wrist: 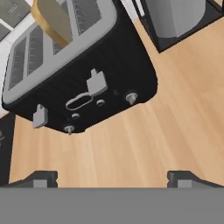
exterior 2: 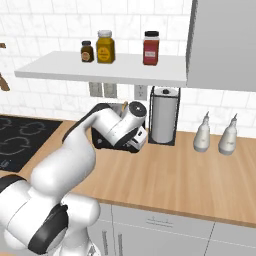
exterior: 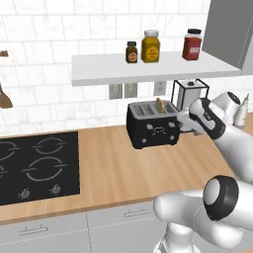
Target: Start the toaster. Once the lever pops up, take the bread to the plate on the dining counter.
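Now we hold our gripper (wrist: 111,177) spread wide before the toaster (wrist: 83,65), because its lever (wrist: 97,82) needs pressing to toast the bread (wrist: 50,17).

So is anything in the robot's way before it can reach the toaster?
Nothing visible. The open gripper faces the toaster's front across bare wooden worktop, with the levers in plain sight. The paper towel holder stands off to the side.
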Motion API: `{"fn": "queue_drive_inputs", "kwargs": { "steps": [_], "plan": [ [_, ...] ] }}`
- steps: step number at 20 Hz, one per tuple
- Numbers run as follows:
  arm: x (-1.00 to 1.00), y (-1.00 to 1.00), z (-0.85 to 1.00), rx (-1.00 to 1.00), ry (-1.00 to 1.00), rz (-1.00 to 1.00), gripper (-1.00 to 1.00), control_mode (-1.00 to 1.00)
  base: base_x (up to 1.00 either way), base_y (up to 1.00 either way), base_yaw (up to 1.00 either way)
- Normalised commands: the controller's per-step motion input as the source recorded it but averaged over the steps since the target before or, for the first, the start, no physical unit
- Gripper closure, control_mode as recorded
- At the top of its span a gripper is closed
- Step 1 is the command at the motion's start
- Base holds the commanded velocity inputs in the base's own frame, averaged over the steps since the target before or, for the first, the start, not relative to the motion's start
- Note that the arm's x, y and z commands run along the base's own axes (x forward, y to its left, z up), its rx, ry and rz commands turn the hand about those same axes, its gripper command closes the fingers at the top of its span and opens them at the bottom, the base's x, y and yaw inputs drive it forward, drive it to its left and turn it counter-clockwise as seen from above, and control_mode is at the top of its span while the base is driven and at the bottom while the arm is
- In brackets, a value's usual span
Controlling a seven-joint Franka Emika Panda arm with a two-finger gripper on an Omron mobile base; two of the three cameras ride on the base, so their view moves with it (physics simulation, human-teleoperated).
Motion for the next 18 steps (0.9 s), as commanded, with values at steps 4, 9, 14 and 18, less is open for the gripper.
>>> {"fn": "queue_drive_inputs", "kwargs": {
  "steps": [4,9,14,18],
  "plan": [
    [0.22,0.00,-0.14,0.00,0.00,0.00,-1.00,-1.00,0.00,0.00,0.00],
    [0.25,0.00,-0.15,0.00,0.00,0.00,-1.00,-1.00,0.00,0.00,0.00],
    [0.31,-0.06,-0.06,0.00,0.00,0.00,-1.00,-1.00,0.00,0.00,0.00],
    [0.35,-0.14,-0.02,0.00,0.00,0.00,-1.00,-1.00,0.00,0.00,0.00]
  ]
}}
